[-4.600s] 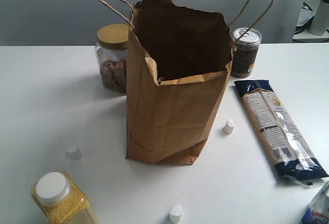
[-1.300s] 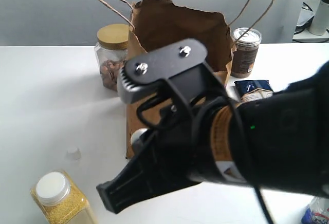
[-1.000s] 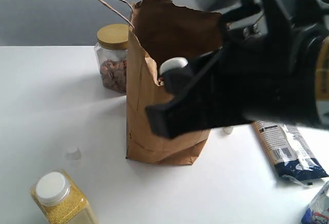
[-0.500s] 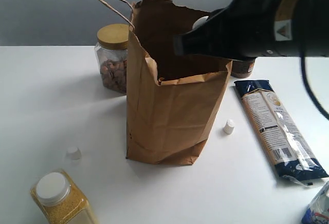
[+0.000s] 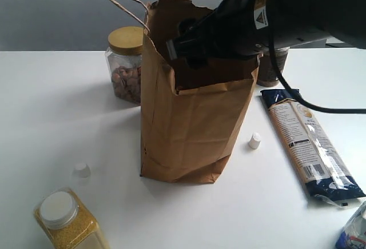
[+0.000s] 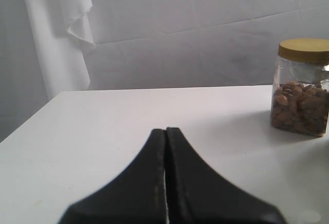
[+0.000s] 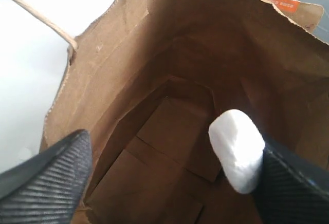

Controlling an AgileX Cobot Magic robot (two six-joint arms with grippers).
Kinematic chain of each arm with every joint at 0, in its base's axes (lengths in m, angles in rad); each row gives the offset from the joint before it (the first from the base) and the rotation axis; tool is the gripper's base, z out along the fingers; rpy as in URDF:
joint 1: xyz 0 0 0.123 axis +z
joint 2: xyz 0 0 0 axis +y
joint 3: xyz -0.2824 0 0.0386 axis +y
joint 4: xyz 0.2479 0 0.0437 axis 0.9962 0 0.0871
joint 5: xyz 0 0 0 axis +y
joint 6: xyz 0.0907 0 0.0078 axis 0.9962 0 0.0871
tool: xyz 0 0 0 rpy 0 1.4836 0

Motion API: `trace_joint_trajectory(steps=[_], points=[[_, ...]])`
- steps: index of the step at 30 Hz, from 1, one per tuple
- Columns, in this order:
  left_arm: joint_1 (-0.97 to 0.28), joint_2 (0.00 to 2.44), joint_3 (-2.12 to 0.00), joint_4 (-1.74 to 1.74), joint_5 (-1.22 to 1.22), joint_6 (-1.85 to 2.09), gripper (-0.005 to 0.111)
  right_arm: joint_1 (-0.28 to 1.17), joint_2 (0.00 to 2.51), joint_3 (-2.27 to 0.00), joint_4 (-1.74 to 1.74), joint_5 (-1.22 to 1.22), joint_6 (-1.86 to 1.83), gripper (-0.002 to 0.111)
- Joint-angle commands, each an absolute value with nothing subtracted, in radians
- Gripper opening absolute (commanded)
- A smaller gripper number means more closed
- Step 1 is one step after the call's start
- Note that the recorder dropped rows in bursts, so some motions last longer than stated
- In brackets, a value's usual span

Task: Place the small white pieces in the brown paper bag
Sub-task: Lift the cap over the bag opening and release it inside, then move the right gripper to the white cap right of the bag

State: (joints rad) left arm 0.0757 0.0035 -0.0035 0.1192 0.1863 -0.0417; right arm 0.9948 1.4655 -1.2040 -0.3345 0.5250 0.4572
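Note:
The brown paper bag (image 5: 194, 129) stands upright mid-table, mouth open. My right gripper (image 5: 191, 46) hangs in that mouth. In the right wrist view my right gripper (image 7: 172, 152) is open, jaws wide apart above the bag's (image 7: 103, 70) floor. One small white piece (image 7: 236, 149) lies against one finger only, and the other finger is far from it. Two more white pieces rest on the table: one (image 5: 254, 140) right of the bag, one (image 5: 81, 171) to its left. My left gripper (image 6: 165, 131) is shut with nothing in it, well above the table, outside the exterior view.
A gold-lidded nut jar (image 5: 127, 65) stands behind the bag's left side. A yellow-grain jar (image 5: 68, 220) with a white lid sits front left. A dark jar (image 5: 271, 69) is partly behind my right arm. A long pasta packet (image 5: 309, 146) lies right, a blue packet (image 5: 354, 235) at the front right corner.
My right arm has carried a white piece from the table's front up and over the bag's mouth, and its jaws have opened. The piece at the front edge is gone.

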Motion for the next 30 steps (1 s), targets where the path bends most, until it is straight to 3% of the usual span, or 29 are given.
trace_joint_trajectory(steps=[1, 7, 11, 13, 16, 18, 19, 20, 26, 30], points=[[0.068, 0.000, 0.000, 0.123, 0.183, -0.046, 0.000, 0.987, 1.443, -1.212, -0.329, 0.531, 0.448, 0.072], [0.068, 0.000, 0.000, 0.123, 0.183, -0.046, 0.000, 0.987, 1.434, -1.212, -0.329, 0.534, 0.448, 0.066], [0.068, 0.000, 0.000, 0.123, 0.183, -0.046, 0.000, 0.987, 1.434, -1.212, -0.329, 0.529, 0.448, 0.076], [0.068, 0.000, 0.000, 0.123, 0.183, -0.046, 0.000, 0.987, 1.427, -1.212, -0.329, 0.533, 0.448, 0.075], [0.068, 0.000, 0.000, 0.123, 0.183, -0.046, 0.000, 0.988, 1.407, -1.212, -0.333, 0.537, 0.448, 0.052], [0.068, 0.000, 0.000, 0.123, 0.183, -0.046, 0.000, 1.006, 1.367, -1.212, -0.340, 0.539, 0.448, 0.029], [0.068, 0.000, 0.000, 0.123, 0.183, -0.046, 0.000, 1.040, 1.303, -1.203, -0.377, 0.539, 0.462, 0.008], [0.068, 0.000, 0.000, 0.123, 0.183, -0.046, 0.000, 1.054, 1.277, -1.194, -0.382, 0.542, 0.468, 0.001], [0.068, 0.000, 0.000, 0.123, 0.183, -0.046, 0.000, 1.149, 1.021, -0.900, -0.358, 0.671, 0.564, 0.000], [0.068, 0.000, 0.000, 0.123, 0.183, -0.046, 0.000, 1.048, 0.947, -0.684, -0.301, 0.659, 0.602, 0.000]])
